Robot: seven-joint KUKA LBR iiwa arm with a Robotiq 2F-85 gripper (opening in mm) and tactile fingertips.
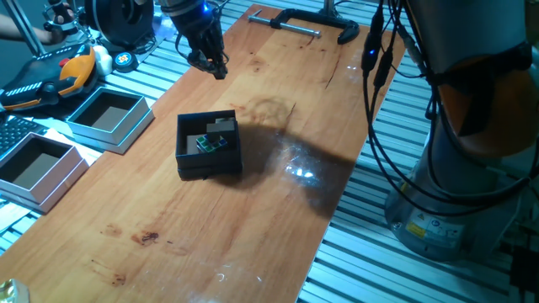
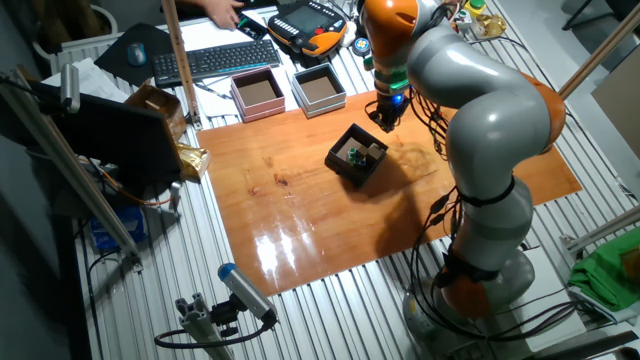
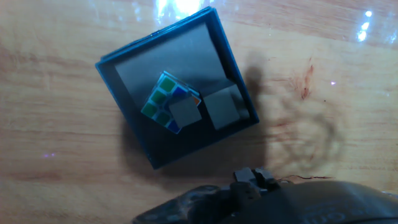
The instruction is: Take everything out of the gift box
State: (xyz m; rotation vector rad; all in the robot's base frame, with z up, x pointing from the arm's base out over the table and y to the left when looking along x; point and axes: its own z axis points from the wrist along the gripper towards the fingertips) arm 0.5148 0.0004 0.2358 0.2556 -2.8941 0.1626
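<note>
- A wooden board (image 1: 253,168) lies on a ribbed metal table (image 2: 330,300), with glare from overhead light on its varnish.
- A pink and a light-blue box (image 1: 109,118) sit off the board's edge.
- A keyboard (image 2: 215,60) and a mouse (image 2: 137,55) lie beyond them.
- A black clamp (image 1: 312,21) rests at the board's far end.

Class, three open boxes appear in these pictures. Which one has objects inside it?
The small black gift box alone on the wooden board, holding the puzzle cube and a grey block. Both the pink and the light-blue box show bare brown insides.
</note>
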